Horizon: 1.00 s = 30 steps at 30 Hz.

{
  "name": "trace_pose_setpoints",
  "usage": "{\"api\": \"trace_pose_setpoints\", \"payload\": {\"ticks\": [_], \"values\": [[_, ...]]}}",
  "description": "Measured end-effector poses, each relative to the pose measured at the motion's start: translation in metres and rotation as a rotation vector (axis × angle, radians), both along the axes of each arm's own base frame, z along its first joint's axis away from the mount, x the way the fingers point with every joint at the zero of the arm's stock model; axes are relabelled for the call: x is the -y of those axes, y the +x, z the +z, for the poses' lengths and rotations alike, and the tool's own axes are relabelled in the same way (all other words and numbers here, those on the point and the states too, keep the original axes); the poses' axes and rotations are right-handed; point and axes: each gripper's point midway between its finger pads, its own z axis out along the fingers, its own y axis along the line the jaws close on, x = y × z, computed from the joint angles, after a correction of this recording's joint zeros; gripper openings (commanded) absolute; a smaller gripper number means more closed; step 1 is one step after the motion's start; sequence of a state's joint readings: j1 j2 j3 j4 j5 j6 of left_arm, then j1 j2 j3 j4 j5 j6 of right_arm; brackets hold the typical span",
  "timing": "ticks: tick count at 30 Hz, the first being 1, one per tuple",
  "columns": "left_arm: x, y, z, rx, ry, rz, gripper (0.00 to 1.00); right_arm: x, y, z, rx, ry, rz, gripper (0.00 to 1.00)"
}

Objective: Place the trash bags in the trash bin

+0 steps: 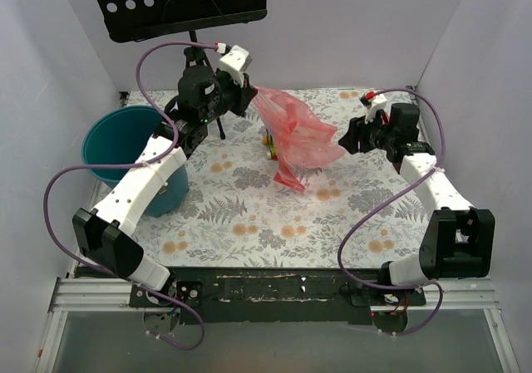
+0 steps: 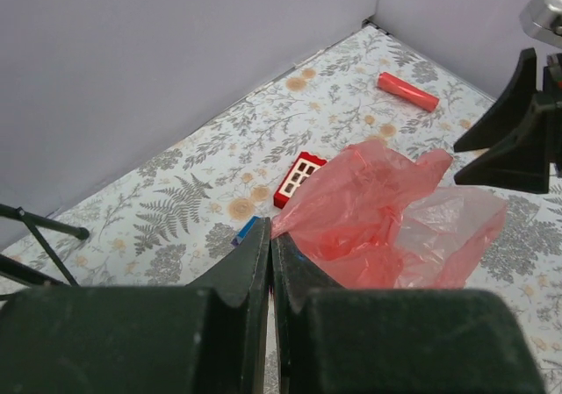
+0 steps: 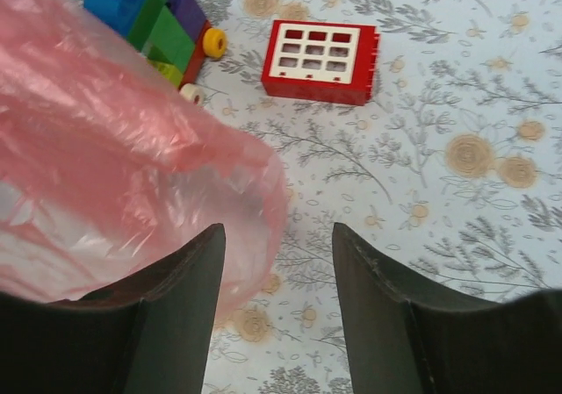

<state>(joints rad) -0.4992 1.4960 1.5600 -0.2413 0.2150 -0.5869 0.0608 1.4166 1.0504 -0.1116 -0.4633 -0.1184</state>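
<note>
Top external: left tool clamps thin pink plastic bag aloft, right tool open; round teal bucket not yet reached.

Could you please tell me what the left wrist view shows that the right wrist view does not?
Left wrist only: the red stick near the far corner, the tripod legs, the walls, and the left gripper shut on a corner of the trash bag. Right wrist only: the toy blocks with a yellow wheel; the left view gives at most a blue sliver of them. Both: the trash bag, the red box with white squares, the floral table cover and the open right gripper.
</note>
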Motion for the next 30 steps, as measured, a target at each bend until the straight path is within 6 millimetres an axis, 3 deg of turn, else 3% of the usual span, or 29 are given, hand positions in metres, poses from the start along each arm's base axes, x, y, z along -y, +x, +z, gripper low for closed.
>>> {"api": "trace_pose_setpoints", "payload": {"ticks": [2, 4, 8, 13, 17, 24, 30], "values": [[-0.003, 0.003, -0.001, 0.002, 0.0, 0.018, 0.0, -0.006, -0.006, -0.004, -0.015, 0.022, 0.032, 0.6], [-0.006, 0.005, -0.002, 0.0, 0.002, 0.03, 0.0, -0.01, -0.01, -0.005, -0.026, 0.041, 0.052, 0.69], [-0.002, 0.002, -0.003, -0.004, -0.004, 0.002, 0.0, -0.026, -0.023, 0.012, -0.008, 0.103, 0.136, 0.79], [0.011, -0.009, -0.002, -0.019, -0.027, -0.087, 0.0, -0.055, -0.039, 0.043, 0.075, 0.121, 0.257, 0.82], [0.023, -0.023, 0.003, -0.01, -0.048, -0.19, 0.0, -0.076, -0.045, 0.047, 0.102, 0.122, 0.326, 0.83], [0.038, -0.051, 0.018, -0.007, -0.072, -0.364, 0.0, -0.097, -0.031, 0.033, 0.1, 0.112, 0.376, 0.83], [0.043, -0.072, 0.042, 0.028, -0.071, -0.471, 0.0, -0.11, -0.013, 0.035, 0.132, 0.106, 0.41, 0.83]]}}
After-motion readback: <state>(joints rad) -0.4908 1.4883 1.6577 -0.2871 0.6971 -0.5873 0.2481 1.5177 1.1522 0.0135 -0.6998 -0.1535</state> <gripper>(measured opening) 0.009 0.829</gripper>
